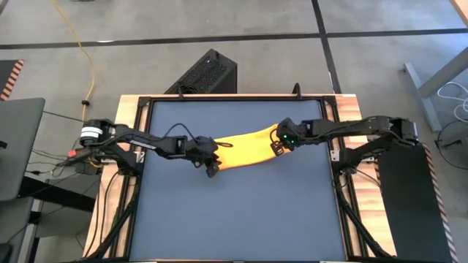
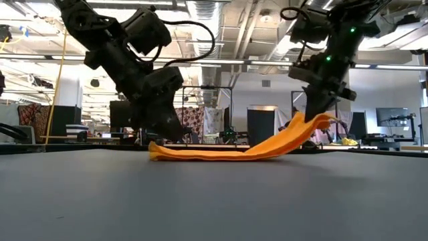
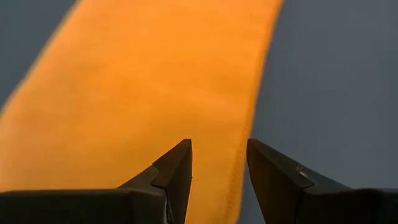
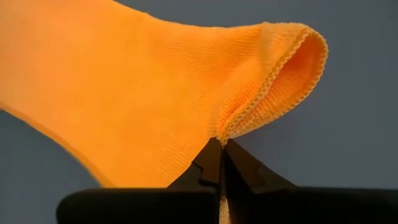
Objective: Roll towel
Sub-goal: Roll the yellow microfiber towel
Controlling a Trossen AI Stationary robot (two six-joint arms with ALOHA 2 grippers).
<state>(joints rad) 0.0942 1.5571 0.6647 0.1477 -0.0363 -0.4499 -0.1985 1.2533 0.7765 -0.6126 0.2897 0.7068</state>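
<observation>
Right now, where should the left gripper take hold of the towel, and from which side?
Probably the flat end nearest the left gripper, coming from above. The towel lies there as a folded strip on the table, its hemmed long edge between the open fingers. The right gripper already pinches the other end, lifted.

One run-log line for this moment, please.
right claw: shut on towel, end lifted | left claw: open over other end

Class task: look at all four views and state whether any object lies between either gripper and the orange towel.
Nothing visible does. The right gripper is shut on the towel, holding its end lifted off the table. The left gripper is open over the other end.
</observation>
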